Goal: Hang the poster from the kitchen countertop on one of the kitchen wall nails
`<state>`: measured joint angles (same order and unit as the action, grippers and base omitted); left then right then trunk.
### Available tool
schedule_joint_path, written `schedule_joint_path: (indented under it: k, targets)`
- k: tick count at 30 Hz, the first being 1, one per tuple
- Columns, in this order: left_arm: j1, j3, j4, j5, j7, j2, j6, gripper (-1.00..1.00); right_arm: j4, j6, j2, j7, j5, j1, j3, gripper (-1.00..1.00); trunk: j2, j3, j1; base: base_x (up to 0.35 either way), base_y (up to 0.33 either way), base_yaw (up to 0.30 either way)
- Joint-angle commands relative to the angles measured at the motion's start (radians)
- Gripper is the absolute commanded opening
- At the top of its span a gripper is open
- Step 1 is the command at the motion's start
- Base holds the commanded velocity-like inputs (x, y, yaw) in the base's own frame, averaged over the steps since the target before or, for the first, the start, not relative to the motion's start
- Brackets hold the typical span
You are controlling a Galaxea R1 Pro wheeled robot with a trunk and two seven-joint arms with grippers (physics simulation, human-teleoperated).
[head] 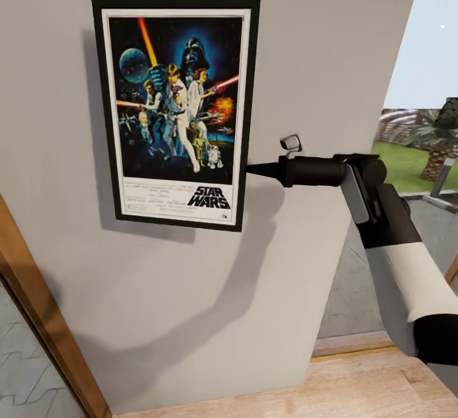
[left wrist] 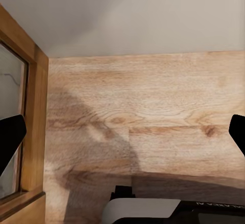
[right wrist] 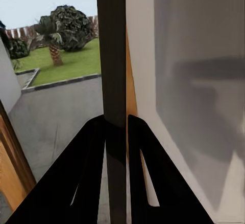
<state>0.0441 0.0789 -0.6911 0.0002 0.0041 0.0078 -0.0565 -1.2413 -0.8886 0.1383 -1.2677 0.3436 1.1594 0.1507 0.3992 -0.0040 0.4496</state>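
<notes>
The Star Wars poster (head: 178, 112) is upright and a little way off the pale grey wall (head: 318, 55), casting a shadow to its left. My right gripper (head: 249, 168) reaches in from the right and is shut on the poster's right frame edge, low on that side. In the right wrist view, both black fingers (right wrist: 87, 152) pinch the dark frame edge (right wrist: 112, 55), seen edge-on. My left gripper (left wrist: 122, 142) hangs open over the wooden floor (left wrist: 148, 111) with nothing between its fingers. The wall nail is hidden and the kitchen countertop is out of view.
A wooden door frame (head: 44, 316) runs along the lower left of the wall. To the right the wall ends at an opening onto a garden with grass and trees (head: 413, 163). Wooden floor (head: 356, 386) lies below.
</notes>
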Motion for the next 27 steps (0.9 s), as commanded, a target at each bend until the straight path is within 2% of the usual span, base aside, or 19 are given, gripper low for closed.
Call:
schedule_joint_path:
  k: [1, 22, 27]
  targets:
    - [0.0, 0.0, -0.001, 0.0, 0.0, 0.0, -0.002, 1.0, 0.0, -0.009, 0.001, -0.001, 0.006, -0.001, 0.001, -1.0, 0.001, 0.0, 0.0, 0.0, 0.0, 0.0]
    - [0.001, 0.001, -0.001, 0.0, 0.0, 0.0, -0.002, 1.0, 0.002, -0.009, 0.001, -0.001, 0.003, -0.006, 0.001, -1.0, 0.001, 0.0, 0.0, 0.0, 0.0, 0.0]
    - [0.0, 0.0, -0.001, 0.0, 0.0, 0.0, -0.002, 1.0, 0.002, -0.009, 0.001, -0.001, 0.003, -0.006, 0.001, -1.0, 0.001, 0.0, 0.0, 0.122, 0.0, 0.0]
